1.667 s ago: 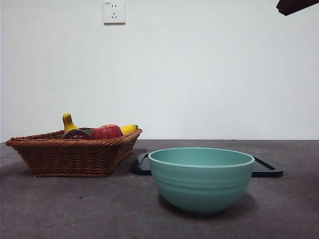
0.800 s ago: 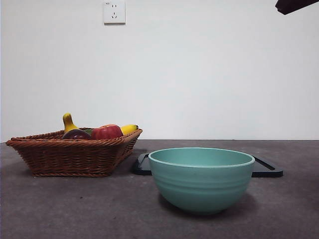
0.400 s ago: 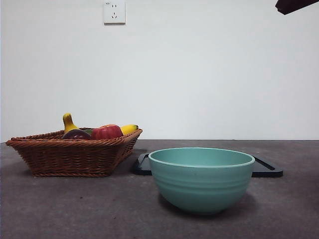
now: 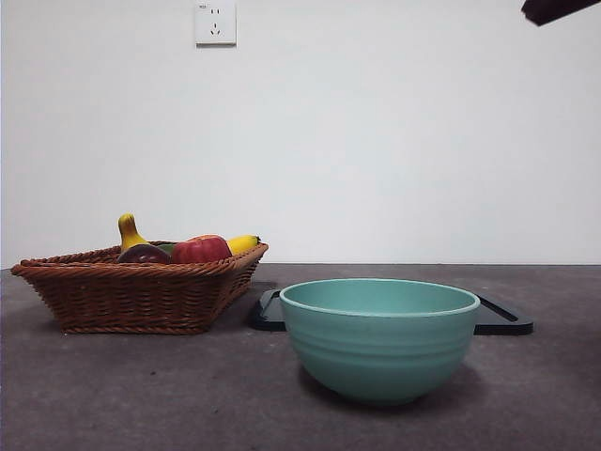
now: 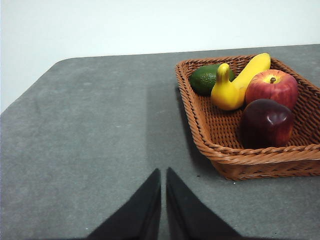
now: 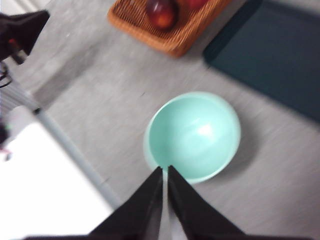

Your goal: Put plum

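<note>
Front: plum (image 4: 144, 253) in basket (image 4: 131, 296), beside apple (image 4: 200, 249); bowl (image 4: 379, 338) near, tray (image 4: 502, 319) behind.
Left wrist: left gripper (image 5: 163, 175) jaws pressed together, empty, above bare table (image 5: 90, 130), apart from basket.
Right wrist: right gripper (image 6: 165, 172) jaws together, empty, high over bowl.

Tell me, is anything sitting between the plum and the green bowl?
Only the basket's woven wall and bare table. The plum sits inside the basket, the bowl stands apart. The front view shows it, the right wrist view too.
</note>
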You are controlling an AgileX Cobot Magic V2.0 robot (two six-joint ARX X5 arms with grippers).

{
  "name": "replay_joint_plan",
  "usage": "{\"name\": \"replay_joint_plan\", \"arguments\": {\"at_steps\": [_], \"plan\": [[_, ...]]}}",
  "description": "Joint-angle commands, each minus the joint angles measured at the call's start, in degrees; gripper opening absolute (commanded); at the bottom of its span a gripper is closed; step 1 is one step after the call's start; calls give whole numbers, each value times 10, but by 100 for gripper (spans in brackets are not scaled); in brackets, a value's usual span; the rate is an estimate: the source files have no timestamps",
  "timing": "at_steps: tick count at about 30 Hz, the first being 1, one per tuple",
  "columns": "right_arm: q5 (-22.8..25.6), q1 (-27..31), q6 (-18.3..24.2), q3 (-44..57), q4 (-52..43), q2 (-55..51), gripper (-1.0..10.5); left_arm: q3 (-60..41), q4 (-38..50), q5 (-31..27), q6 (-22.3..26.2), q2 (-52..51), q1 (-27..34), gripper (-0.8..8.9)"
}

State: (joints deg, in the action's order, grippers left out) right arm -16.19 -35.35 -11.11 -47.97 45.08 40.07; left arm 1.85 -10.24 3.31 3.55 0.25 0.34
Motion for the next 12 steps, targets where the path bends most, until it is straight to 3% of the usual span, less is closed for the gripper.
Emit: {"name": "replay_joint_plan", "arguments": {"at_steps": [1,6,12], "plan": [[50,29,78,2,-50,-23,6,-12,-5,1,-2,-1,1,15],[59,158,98,55,-141,-89,6,-12,-5,1,-2,-1,1,15],[70,292,111,187,-284,-189,6,-12,-5,1,-2,-1,1,15]]}}
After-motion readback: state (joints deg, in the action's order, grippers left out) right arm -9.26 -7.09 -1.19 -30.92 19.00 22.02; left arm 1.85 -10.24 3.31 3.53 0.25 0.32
